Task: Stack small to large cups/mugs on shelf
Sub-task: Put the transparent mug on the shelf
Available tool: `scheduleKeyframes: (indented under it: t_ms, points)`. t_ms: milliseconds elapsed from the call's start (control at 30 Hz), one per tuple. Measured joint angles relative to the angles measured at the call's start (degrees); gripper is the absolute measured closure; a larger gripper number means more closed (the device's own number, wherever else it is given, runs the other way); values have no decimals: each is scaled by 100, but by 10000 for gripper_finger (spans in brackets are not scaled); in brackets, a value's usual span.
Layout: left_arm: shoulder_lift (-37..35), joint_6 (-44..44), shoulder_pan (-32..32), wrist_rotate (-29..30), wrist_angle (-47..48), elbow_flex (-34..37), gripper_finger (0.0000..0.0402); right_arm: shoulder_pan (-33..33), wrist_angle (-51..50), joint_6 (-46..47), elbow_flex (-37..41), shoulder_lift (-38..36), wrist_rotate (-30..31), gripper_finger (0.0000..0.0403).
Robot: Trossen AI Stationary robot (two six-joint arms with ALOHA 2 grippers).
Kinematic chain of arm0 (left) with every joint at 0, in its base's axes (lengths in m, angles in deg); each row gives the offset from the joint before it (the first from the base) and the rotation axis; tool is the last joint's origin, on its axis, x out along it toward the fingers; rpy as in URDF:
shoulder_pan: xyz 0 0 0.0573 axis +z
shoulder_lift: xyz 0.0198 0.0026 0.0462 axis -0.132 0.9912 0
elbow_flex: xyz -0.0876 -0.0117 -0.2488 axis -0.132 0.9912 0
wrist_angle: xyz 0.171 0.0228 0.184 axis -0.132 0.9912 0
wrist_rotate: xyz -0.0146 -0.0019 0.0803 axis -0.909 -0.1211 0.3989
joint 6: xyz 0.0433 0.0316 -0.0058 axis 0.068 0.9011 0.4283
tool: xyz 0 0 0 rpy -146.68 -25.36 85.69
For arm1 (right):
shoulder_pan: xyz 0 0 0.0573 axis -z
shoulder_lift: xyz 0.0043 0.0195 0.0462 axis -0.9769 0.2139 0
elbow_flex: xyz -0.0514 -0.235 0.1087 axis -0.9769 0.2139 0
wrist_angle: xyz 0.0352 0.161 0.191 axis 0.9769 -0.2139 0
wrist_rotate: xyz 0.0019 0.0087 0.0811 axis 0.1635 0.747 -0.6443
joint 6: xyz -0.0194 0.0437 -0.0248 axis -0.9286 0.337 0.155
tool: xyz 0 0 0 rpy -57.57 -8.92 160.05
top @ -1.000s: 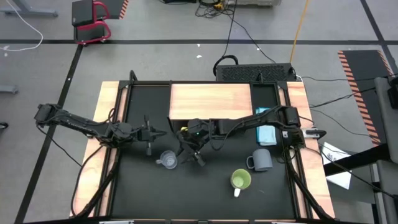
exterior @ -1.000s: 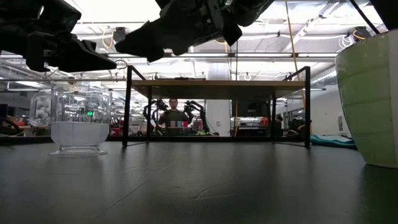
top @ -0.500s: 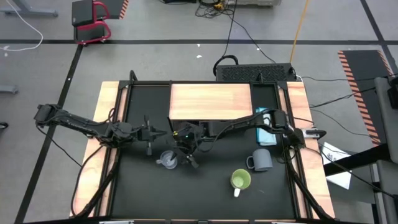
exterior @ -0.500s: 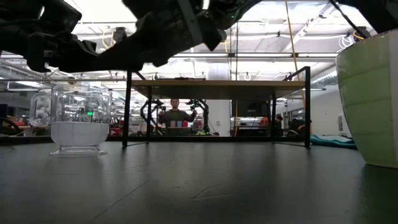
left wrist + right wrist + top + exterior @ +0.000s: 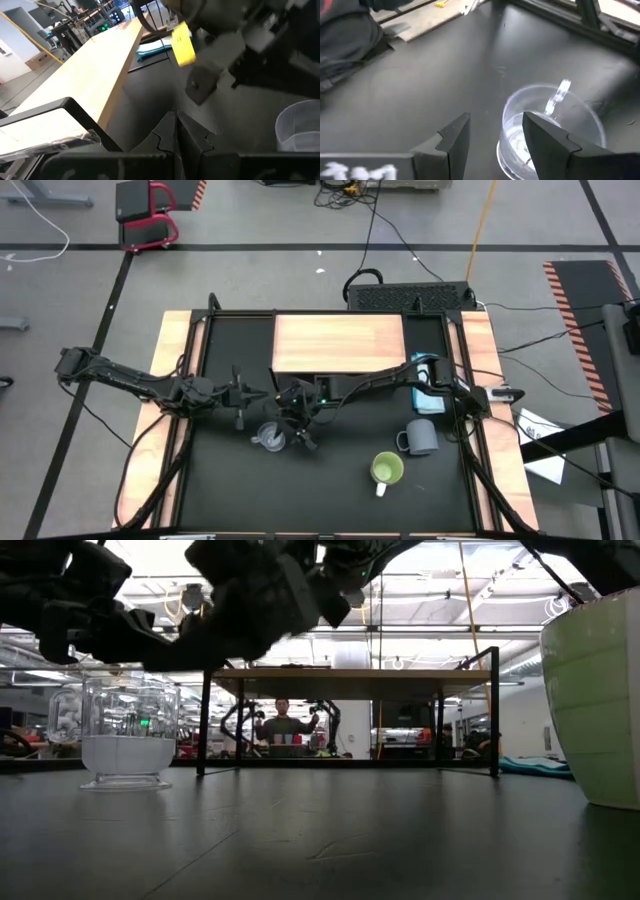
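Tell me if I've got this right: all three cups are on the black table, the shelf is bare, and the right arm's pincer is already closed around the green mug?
Not quite. The right pincer is open and beside the clear glass cup, not on the green mug, which stands untouched; the right wrist view shows its fingers apart. The shelf is bare, as you said.

Both arms are dark, nearly black, built of slim jointed links with black cables looped along them. The right arm (image 5: 385,383) carries a tiny green light near its wrist and a yellow tag — the left wrist view shows that tag as a plain yellow rectangle on a dark housing. The left arm (image 5: 130,381) ends in thin black prongs. The right gripper (image 5: 492,137) has two dark, wedge-shaped fingers (image 5: 547,136) with flat inner faces; white lettering on the body below them is too blurred to read.
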Motion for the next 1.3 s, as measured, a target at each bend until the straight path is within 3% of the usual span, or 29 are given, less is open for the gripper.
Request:
scheduleKeyframes:
  t_ms: [133, 533, 933, 1300]
  points:
    - [-1, 11, 0, 0, 27, 2, 382, 0, 61, -91, 10, 73, 290, 232]
    - [0, 11, 0, -11, 80, 2, 382, 39, 412, -68, 3, 199, 391, 233]
    - [0, 52, 0, -18, 186, 2, 382, 2, 434, -82, 3, 200, 462, 287]
    - [-2, 48, 0, -18, 194, 2, 382, -8, 525, -94, 3, 312, 440, 294]
